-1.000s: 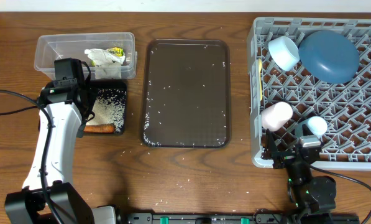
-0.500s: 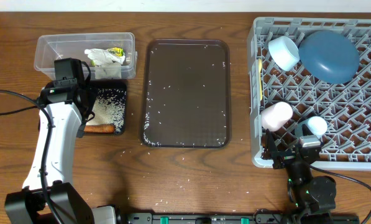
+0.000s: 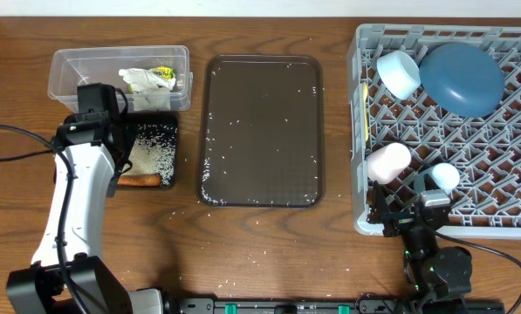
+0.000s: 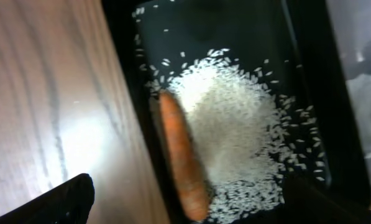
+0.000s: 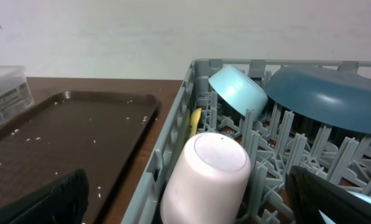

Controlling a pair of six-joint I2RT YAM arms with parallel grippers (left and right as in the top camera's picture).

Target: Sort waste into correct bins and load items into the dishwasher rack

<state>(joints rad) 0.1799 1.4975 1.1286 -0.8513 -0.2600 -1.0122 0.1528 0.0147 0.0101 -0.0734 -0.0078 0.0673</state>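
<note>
1. The dishwasher rack (image 3: 358, 131) filled the bench's far right corner and reached almost to the near edge.
2. The brown serving tray (image 3: 262, 131) lay mid-bench, toward the far edge, with stray white grains along its rim.
3. The clear tub (image 3: 77, 74) sat near the far left corner and held the crumpled paper (image 3: 138, 83) and its yellow-green wrapper (image 3: 162, 73).
4. The black tray (image 3: 172, 148) lay just in front of the tub, on its near side.
5. The dark blue plate (image 3: 462, 77) leaned in the rack's far part, toward the right edge.
6. The left gripper (image 4: 188, 193) hung over the black tray with its fingers spread wide, holding nothing.
7. The right gripper (image 3: 408, 214) sat by the near edge at the rack's near left corner, fingers also spread and empty.
8. The bowl (image 3: 398, 73) was tilted just left of the plate.
9. The pink cup (image 3: 389, 162) stood upside down by the rack's left wall, just ahead of the right gripper.
10. The light blue cup (image 3: 442, 178) stood just right of the pink cup.
11. The pale yellow spoon (image 3: 365, 109) lay along the rack's left wall.
12. The carrot stick (image 4: 184, 168) lay in the black tray, along the side facing the near edge and touching the rice.
13. The rice (image 4: 235, 137) was heaped in the middle of the black tray.
</note>
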